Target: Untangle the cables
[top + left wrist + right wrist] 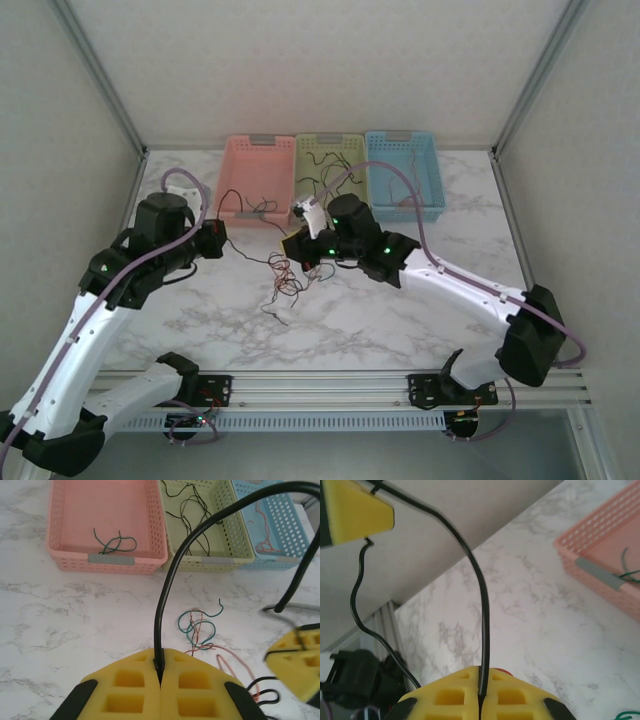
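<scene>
The left gripper (pixel 160 672) and right gripper (pixel 481 692) both pinch 1 thin black flexible wire (pixel 167 590), strung above the middle of the white marble table (pixel 75 610). Pulling apart hard risks it slipping free, or dragging the red-green tangled clump (pixel 197 629) underneath.

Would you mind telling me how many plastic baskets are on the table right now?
3, side by side along the far edge: the pink basket on the left, the green basket in the middle, the blue basket on the right. None appears hidden.

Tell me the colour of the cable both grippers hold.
Black; the thin cable shows best in left wrist view.
</scene>
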`<state>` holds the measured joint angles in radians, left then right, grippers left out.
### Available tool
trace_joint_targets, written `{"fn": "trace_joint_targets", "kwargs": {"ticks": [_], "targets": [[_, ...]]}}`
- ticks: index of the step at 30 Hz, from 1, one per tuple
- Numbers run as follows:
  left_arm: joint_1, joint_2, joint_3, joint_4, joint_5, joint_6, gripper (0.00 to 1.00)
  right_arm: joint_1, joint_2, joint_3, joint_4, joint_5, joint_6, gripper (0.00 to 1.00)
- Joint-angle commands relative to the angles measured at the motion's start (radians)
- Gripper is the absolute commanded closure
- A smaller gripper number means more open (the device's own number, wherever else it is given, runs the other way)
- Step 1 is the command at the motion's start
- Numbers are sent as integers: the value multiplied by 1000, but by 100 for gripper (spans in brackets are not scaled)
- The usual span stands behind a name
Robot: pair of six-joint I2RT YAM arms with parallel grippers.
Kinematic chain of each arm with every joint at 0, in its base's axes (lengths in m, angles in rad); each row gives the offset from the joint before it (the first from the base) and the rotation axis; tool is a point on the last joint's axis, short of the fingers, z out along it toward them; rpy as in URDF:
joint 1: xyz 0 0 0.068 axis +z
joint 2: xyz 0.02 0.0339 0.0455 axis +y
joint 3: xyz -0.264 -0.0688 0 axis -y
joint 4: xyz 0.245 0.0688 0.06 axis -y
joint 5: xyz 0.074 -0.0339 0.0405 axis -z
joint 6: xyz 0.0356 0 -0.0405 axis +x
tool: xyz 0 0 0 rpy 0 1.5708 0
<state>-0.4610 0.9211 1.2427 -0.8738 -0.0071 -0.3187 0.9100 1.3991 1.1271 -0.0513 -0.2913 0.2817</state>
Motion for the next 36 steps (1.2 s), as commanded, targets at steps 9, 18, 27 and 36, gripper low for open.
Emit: {"fn": "trace_joint_targets", "kwargs": {"ticks": [9, 18, 27, 36], "targets": [[5, -124, -80, -38, -34, -34, 100, -127, -248, -222, 103, 395, 189, 100], [7, -199, -126, -54, -12, -26, 100, -198, -366, -303, 54, 592, 289, 100], [7, -194, -123, -125, -201, -27, 100, -266, -439, -319, -41, 603, 344, 100], [7, -171, -111, -100, -217, -20, 100, -323, -454, -321, -73, 514, 358, 100]]}}
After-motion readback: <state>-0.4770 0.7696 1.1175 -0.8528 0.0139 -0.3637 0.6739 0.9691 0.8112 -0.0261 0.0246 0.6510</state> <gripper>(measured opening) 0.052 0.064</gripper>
